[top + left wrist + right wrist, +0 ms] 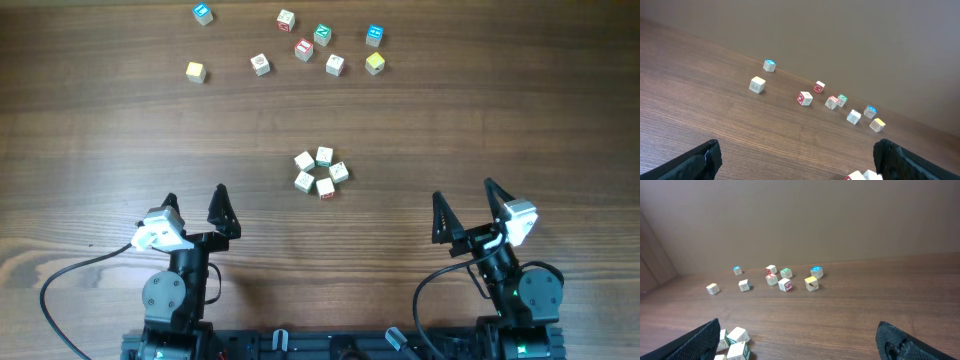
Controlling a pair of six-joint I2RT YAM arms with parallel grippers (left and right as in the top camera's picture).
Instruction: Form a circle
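Five-strong, the circle (321, 171) sits closed. Left claw (195, 195) and right claw (463, 192) gape empty (resting short of it), work likely finished.

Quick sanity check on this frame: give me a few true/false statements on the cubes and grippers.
1. Five cubes form a tight ring between the two arms. True.
2. The left gripper holds a cube. False: it is open and empty.
3. The loose cubes lie beyond the ring, farther from the arms. True.
4. The right gripper is shut. False: it is open, with nothing between its fingers.
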